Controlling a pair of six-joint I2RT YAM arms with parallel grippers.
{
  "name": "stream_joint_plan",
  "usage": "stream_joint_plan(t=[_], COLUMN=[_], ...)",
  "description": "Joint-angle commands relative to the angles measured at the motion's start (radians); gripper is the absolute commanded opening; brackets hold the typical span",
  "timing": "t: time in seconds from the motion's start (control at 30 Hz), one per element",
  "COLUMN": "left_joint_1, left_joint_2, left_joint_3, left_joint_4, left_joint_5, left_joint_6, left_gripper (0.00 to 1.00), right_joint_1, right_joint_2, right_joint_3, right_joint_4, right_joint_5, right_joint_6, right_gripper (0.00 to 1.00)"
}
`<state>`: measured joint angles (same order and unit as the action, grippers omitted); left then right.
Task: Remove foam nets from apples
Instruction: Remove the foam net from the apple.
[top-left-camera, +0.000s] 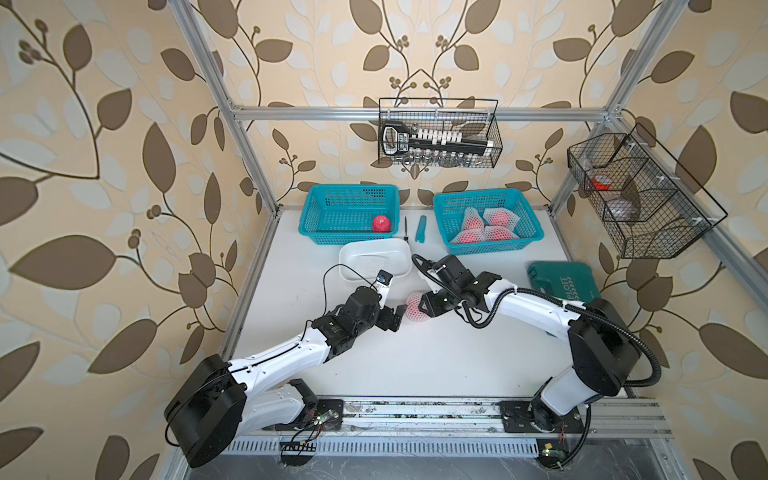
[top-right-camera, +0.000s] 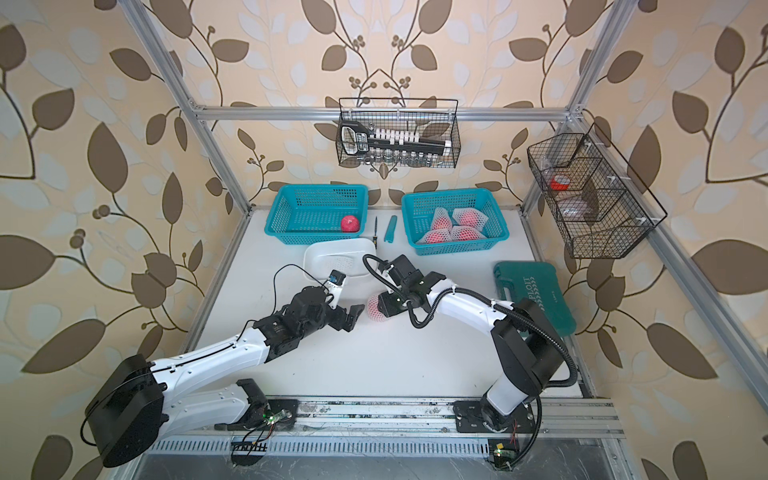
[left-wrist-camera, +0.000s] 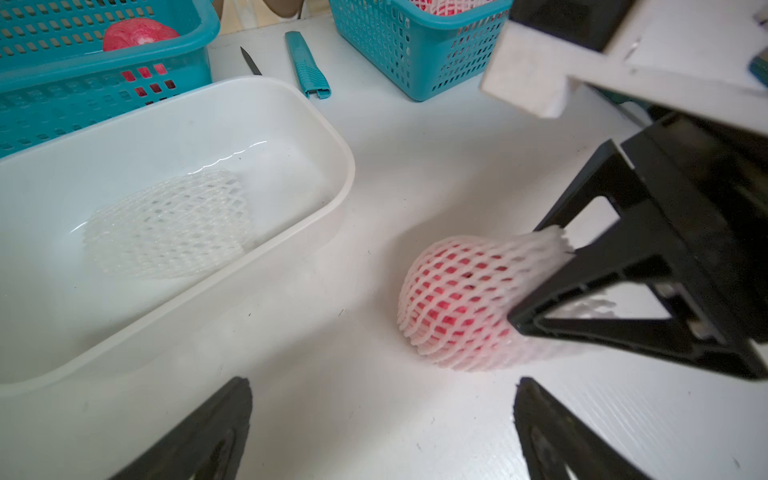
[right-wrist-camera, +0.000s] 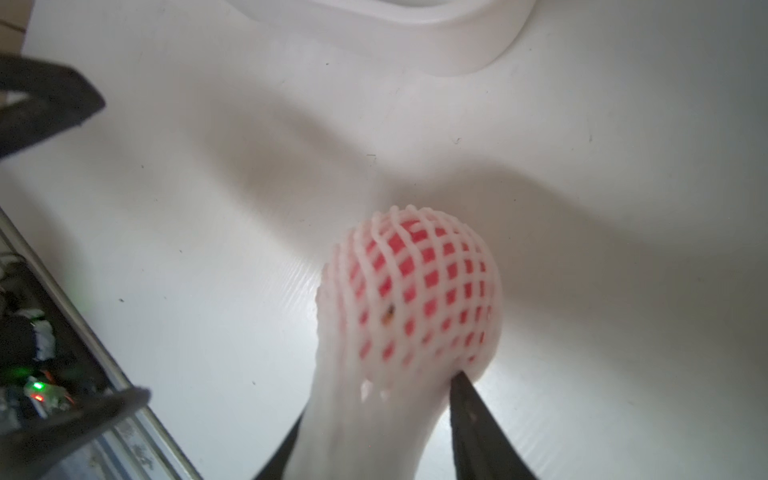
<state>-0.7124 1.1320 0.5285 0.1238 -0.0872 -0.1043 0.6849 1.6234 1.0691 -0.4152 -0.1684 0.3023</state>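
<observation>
Right wrist view showed the right gripper closing on the gathered tail of a foam net, with one black finger on either side of the white mesh. Inside that net sat an apple, its red skin showing through the diamond holes. It rested on the white table near the middle. The left wrist view showed the same closing grip from the other side, the net's bunched end between the two fingers.

The left gripper was spread wide and held nothing. Its fingers were raised over the table, just short of the netted apple and not touching it.

A white tub stood near the apple, and a loose net lay flat in it.

In both top views two teal baskets stood at the far edge of the table. The left basket held one bare apple. The right basket held several apples in their nets. A small knife and its teal sheath lay between the baskets. A green case lay beside the right arm.
</observation>
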Motion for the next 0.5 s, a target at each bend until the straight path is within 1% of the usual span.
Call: stream_joint_plan(t=[0.0, 0.03, 0.1, 0.13, 0.17, 0.23, 0.37, 0.43, 0.47], left_joint_1=[0.004, 0.004, 0.003, 0.003, 0.003, 0.003, 0.004, 0.004, 0.003], left_joint_2=[-0.023, -0.021, -0.018, -0.018, -0.018, -0.026, -0.053, -0.058, -0.058], left_joint_3=[-0.014, -0.017, -0.019, -0.019, -0.021, -0.022, -0.031, -0.039, -0.044], left_joint_4=[0.03, 0.035, 0.04, 0.041, 0.043, 0.043, 0.046, 0.051, 0.053], left_joint_5=[-0.017, -0.019, -0.026, -0.03, -0.034, -0.047, -0.066, -0.077, -0.083], left_joint_6=[-0.001, -0.001, 0.001, 0.002, 0.004, 0.011, 0.026, 0.029, 0.03], left_gripper=[0.99, 0.99, 0.99, 0.99, 0.99, 0.99, 0.99, 0.99, 0.99], right_joint_1=[0.004, 0.004, 0.003, 0.004, 0.004, 0.004, -0.018, -0.024, -0.024], right_joint_2=[-0.005, -0.008, -0.011, -0.011, -0.014, -0.024, -0.043, -0.012, 0.011], right_joint_3=[0.057, 0.069, 0.099, 0.12, 0.136, 0.171, 0.226, 0.258, 0.276], right_joint_4=[-0.041, -0.056, -0.096, -0.123, -0.144, -0.19, -0.24, -0.292, -0.322], right_joint_5=[-0.004, -0.002, -0.013, -0.016, -0.019, -0.037, -0.125, -0.108, -0.07], right_joint_6=[-0.017, -0.025, -0.048, -0.059, -0.068, -0.094, -0.123, -0.144, -0.151], right_gripper=[0.24, 0.19, 0.15, 0.09, 0.07, 0.0, 0.0, 0.0, 0.0])
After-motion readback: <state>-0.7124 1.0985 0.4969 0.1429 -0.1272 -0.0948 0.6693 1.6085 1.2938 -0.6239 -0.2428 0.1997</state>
